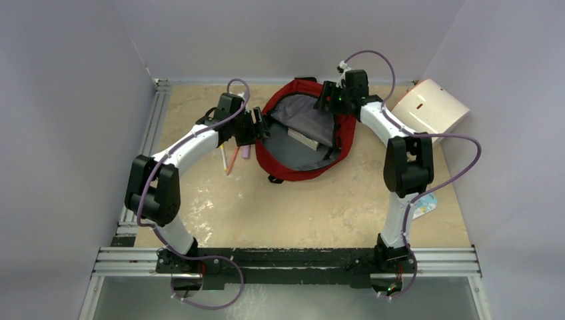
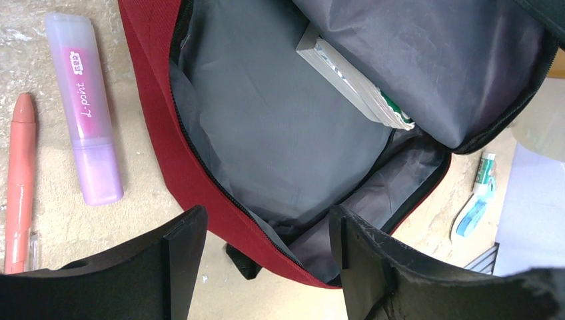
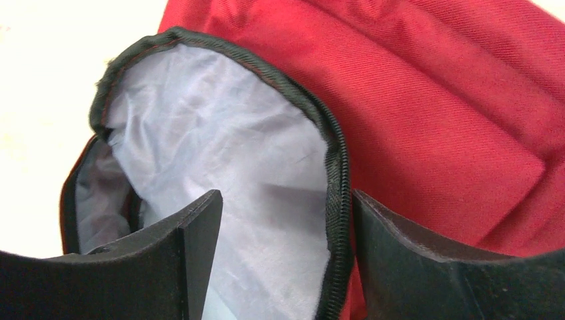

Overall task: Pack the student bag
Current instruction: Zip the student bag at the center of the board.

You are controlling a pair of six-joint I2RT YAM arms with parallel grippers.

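Observation:
The student bag point(image 1: 286, 170) lies open at the back middle of the table, dark red with grey lining point(image 2: 280, 127). A book point(image 2: 353, 83) rests inside it. My left gripper point(image 1: 261, 127) is at the bag's left edge; in the left wrist view it point(image 2: 266, 212) is open, its jaws straddling the red zippered rim point(image 2: 200, 180) without pinching it. My right gripper point(image 1: 328, 100) is at the bag's far right edge. It point(image 3: 285, 200) is open, one finger over the pale lining, the other against the outer red fabric point(image 3: 433, 100), with the black zipper edge point(image 3: 336, 200) between them.
A purple highlighter point(image 2: 86, 120) and an orange pen point(image 2: 20, 180) lie on the table left of the bag. A white rounded box point(image 1: 430, 107) stands at the back right. A small blue-and-white item point(image 1: 425, 207) lies by the right arm.

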